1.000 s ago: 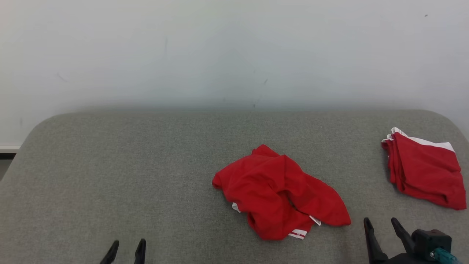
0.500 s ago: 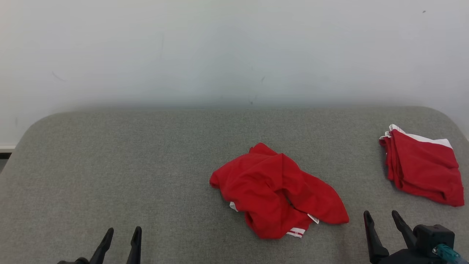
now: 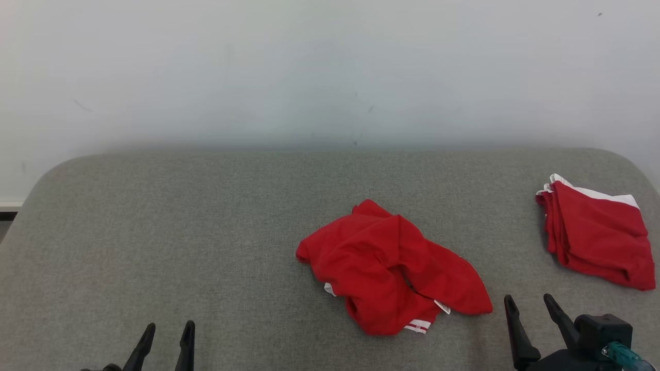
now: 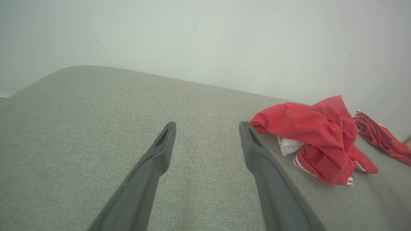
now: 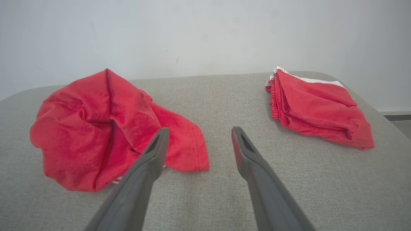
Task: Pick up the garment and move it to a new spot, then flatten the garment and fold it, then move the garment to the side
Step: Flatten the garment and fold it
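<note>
Grey padded surface (image 3: 154, 232): I see the crumpled red garment (image 3: 381, 268) lying right of centre and a folded red garment (image 3: 598, 237) near the right edge. Right gripper (image 3: 527, 297), 2 fingers apart and empty, sits just beside the crumpled garment. Left gripper (image 3: 170, 324), likewise spread, is well apart from it.

garment (image 3: 392, 268): i see soft matt red cloth
folded garment (image 3: 598, 237): same cloth, white trim
table (image 3: 180, 232): coarse grey weave, matt
right tool (image 5: 199, 129): smooth dark matt

Tag (image 3: 442, 307) on crumpled garment (image 3: 392, 268) — print too small to read, left gripper (image 3: 170, 325) cut off below.
</note>
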